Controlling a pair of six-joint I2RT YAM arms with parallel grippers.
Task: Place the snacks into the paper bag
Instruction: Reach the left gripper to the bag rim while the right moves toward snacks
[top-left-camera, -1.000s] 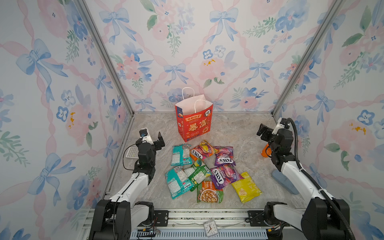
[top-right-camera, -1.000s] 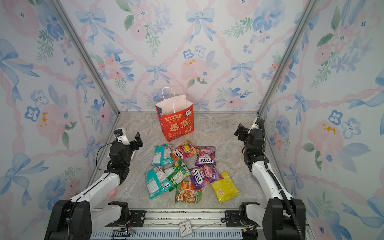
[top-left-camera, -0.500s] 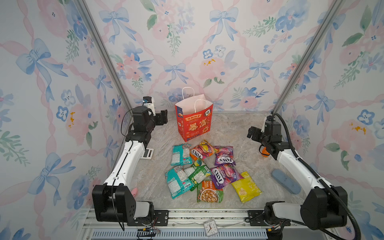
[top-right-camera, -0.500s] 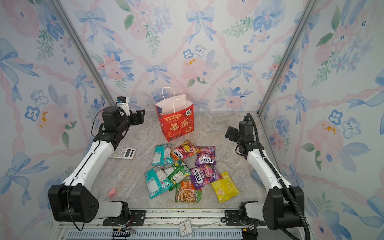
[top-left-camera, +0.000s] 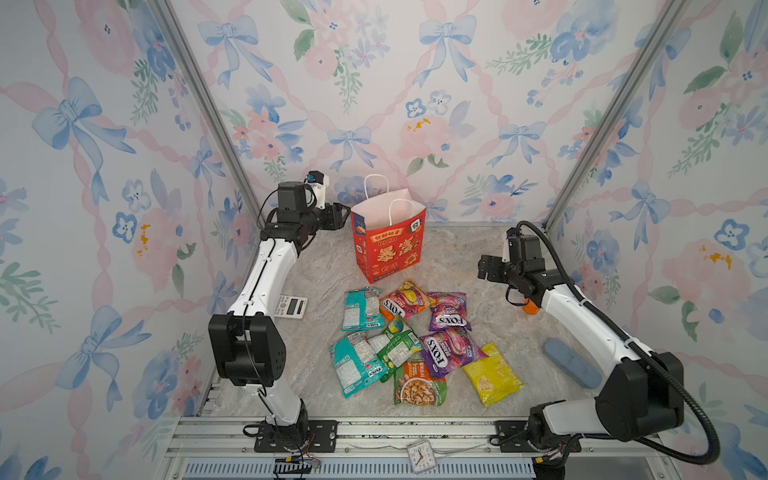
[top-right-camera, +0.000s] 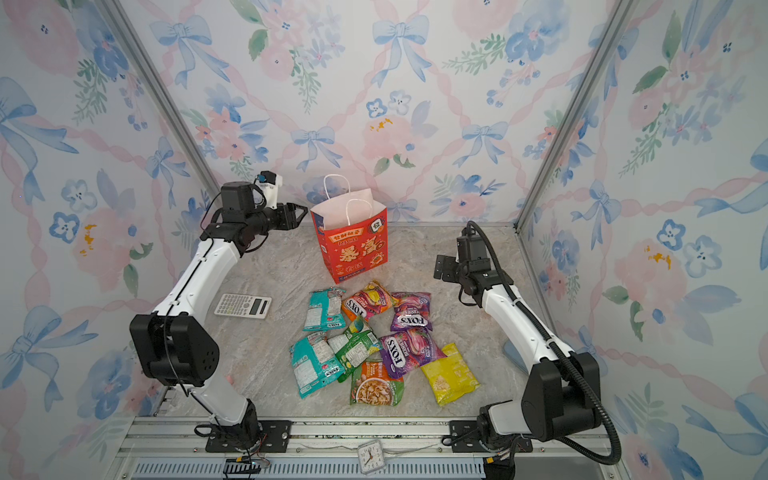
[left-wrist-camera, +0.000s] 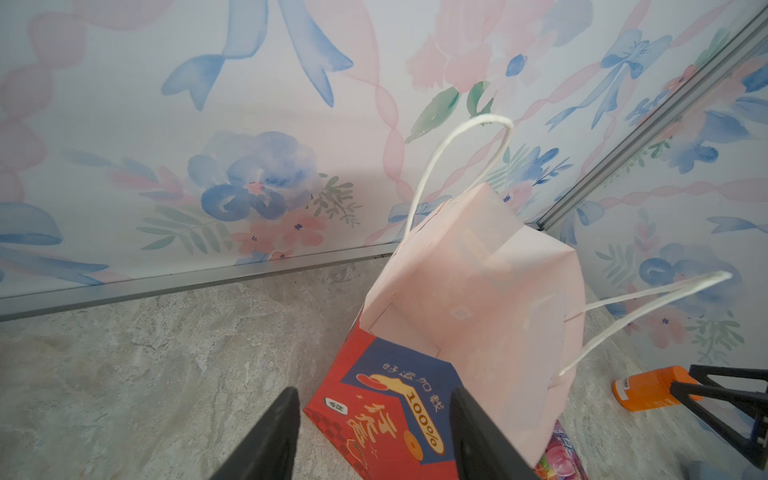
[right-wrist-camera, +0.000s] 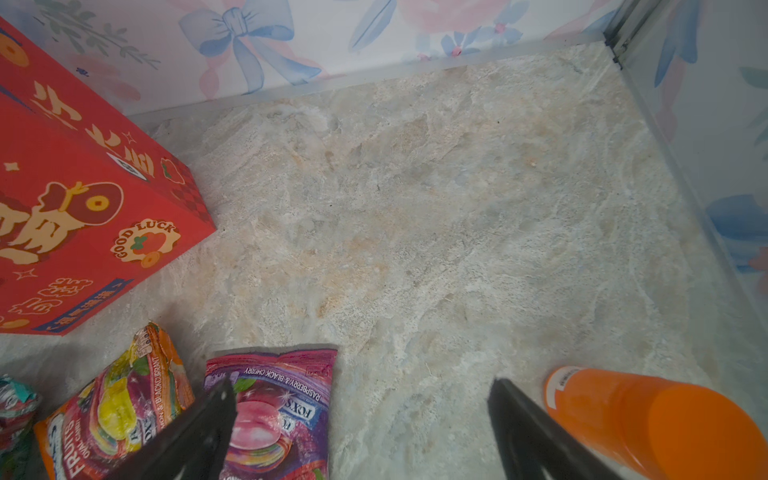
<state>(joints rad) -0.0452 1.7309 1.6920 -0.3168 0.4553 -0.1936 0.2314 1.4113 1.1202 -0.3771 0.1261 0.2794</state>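
- Flowery wallpaper (top-left-camera: 374, 83) with blue bows and pink flowers goes all round a stone-look table (top-left-camera: 465, 253).
- The paper bag (top-left-camera: 388, 245) stands up near the back wall. It is red outside and pale inside. Its mouth is open and its two white string handles stick up.
- In both top views the bag's front says "RICH" under a row of gold signs, with big gold signs below that.
- The right wrist view shows "GOOD LUCK" near the bag's low corner. The left wrist view shows "100%" on a blue patch on the bag's side.
- The snacks (top-left-camera: 415, 340) lie flat in a bunch on the table, just in front of the bag.
- The purple packet (right-wrist-camera: 278, 415) close to the bag says "FOX'S" and "RASPBERRY & BLACK CHERRY".
- The orange packet (right-wrist-camera: 112, 411) touching it says "FRUITS". In a top view it says "FOX'S" too.
- A second purple FOX'S pack (top-left-camera: 451, 351) lies farther from the bag.
- The teal, green and yellow packs have writing too small to read.
- The left claw (top-left-camera: 341, 214) is up just beside the bag's top edge. Its fingers are partly apart and hold nothing.
- The right claw (top-left-camera: 484, 268) is on the bag's other side, well apart from it. Its fingers are wide and hold nothing.
- An orange bottle (right-wrist-camera: 648, 424) lies near the right claw.
- A white calculator (top-right-camera: 243, 306) lies on the left claw's side of the bag, well apart from it.
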